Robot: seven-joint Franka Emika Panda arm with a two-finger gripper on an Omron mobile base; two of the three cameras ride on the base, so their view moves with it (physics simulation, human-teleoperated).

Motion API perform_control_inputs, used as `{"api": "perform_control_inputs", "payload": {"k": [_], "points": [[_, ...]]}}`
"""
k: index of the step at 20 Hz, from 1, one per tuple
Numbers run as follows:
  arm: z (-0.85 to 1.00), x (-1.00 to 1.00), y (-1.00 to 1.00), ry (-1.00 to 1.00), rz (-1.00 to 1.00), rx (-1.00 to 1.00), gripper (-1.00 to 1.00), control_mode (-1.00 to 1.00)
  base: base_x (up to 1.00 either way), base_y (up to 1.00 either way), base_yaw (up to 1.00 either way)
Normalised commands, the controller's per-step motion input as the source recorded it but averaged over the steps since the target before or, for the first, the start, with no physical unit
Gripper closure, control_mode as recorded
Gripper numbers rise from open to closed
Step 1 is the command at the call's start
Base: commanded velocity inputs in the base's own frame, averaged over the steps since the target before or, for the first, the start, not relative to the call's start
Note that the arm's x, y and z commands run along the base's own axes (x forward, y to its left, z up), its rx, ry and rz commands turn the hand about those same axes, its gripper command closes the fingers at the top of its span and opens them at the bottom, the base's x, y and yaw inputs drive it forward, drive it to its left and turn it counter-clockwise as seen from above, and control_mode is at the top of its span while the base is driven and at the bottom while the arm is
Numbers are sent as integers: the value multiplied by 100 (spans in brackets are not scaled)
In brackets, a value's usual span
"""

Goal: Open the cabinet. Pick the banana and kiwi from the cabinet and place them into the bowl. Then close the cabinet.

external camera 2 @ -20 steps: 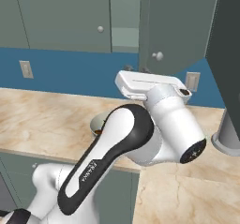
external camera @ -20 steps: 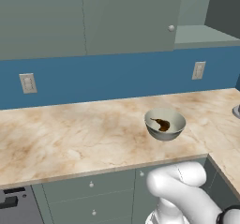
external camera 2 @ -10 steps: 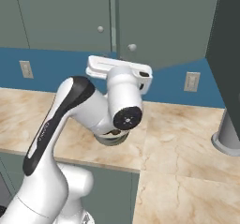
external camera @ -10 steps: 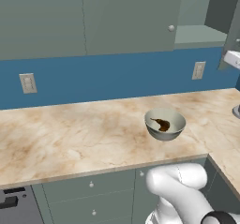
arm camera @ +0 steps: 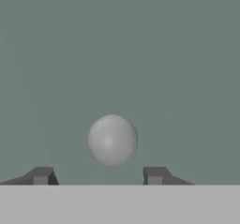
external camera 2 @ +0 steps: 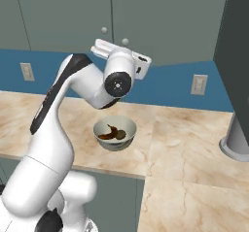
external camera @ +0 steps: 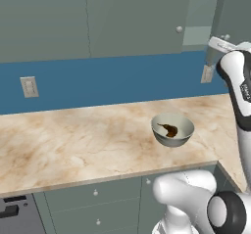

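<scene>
Swung across since a moment ago, the arm now holds its gripper [arm camera: 98, 175] up at the cabinet [external camera 2: 160, 22] door, and the cabinet is still partly open.

Seen from the hand, a round white knob [arm camera: 112, 139] sits centred just beyond the two fingertips [arm camera: 41, 175], which stand apart on either side of it and hold nothing. On the marble counter [external camera: 73, 140] below, the bowl [external camera: 172, 129] rests near the front edge with the banana [external camera: 168, 128] lying curved inside. A darker lump beside it in the right base view is probably the kiwi [external camera 2: 119, 134], though the rendering is too coarse to be sure. Two knobs [external camera 2: 104, 30] show above the hand there.
</scene>
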Motion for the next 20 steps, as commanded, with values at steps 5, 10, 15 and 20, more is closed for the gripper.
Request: {"api": "perform_control_inputs", "payload": {"k": [5, 10, 15, 20], "points": [[-15, 100, -13, 16, 0, 8, -100, -100, 0, 0, 0], [-24, 100, 0, 6, -1, 1, -100, -100, 0, 0, 0], [-48, 100, -6, 3, 0, 0, -100, -100, 0, 0, 0], [-66, 100, -11, 0, 0, 0, -100, -100, 0, 0, 0]]}}
